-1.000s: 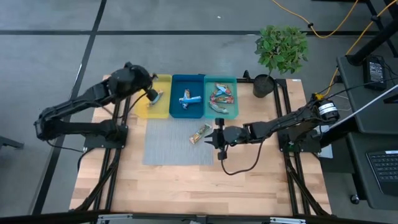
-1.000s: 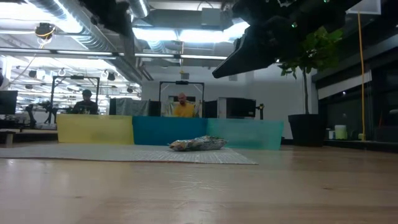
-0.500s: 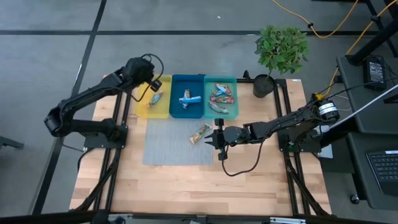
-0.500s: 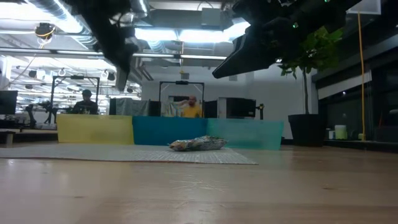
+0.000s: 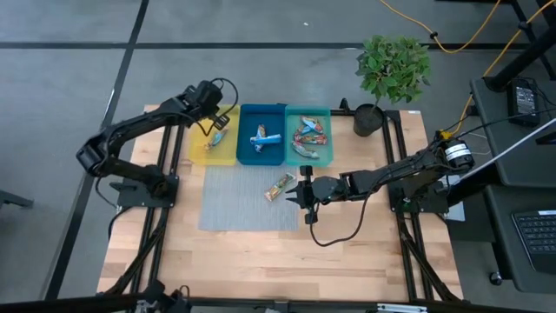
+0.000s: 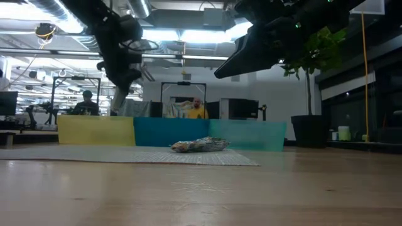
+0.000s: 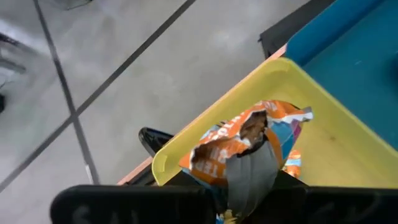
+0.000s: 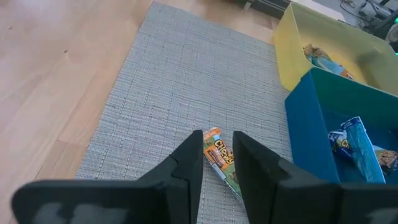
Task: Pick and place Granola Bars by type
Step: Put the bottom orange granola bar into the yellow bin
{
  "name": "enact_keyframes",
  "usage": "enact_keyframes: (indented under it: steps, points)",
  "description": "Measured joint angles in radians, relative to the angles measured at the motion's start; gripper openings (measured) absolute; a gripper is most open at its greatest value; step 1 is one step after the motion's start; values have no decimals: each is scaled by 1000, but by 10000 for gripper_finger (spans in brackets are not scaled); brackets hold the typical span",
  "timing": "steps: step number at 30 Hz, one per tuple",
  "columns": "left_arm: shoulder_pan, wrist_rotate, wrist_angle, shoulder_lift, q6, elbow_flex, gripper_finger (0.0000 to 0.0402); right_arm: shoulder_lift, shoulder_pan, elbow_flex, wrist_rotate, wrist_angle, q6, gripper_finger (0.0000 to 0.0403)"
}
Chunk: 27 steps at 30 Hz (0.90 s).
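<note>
One orange-wrapped granola bar (image 7: 249, 140) is pinched in the left gripper (image 7: 252, 180) over the yellow tray (image 5: 228, 158); released near the rim, it could spill outside; the right gripper (image 8: 217, 152), fingers spread, hovers near the tan bar (image 5: 279, 186) on the grey mat (image 5: 230, 204), untouched

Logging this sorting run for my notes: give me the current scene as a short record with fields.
left end effector: over the yellow tray, shut on an orange-wrapped bar
right end effector: open, well above the grey mat, fingers pointing toward a tan/green bar
blue tray: holds blue-wrapped bars
teal tray: holds several red-orange/teal bars
left on mat: one bar
plant: potted, at the table's far right corner
</note>
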Motion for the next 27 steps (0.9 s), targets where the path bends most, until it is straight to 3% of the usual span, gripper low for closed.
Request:
enact_keyframes:
  steps: [17,27]
  points:
    - [0,-76,-33,235,0,0,10,0,0,0,0,-1,3,90]
    - [0,-84,-30,287,0,0,25,0,0,0,0,-1,3,90]
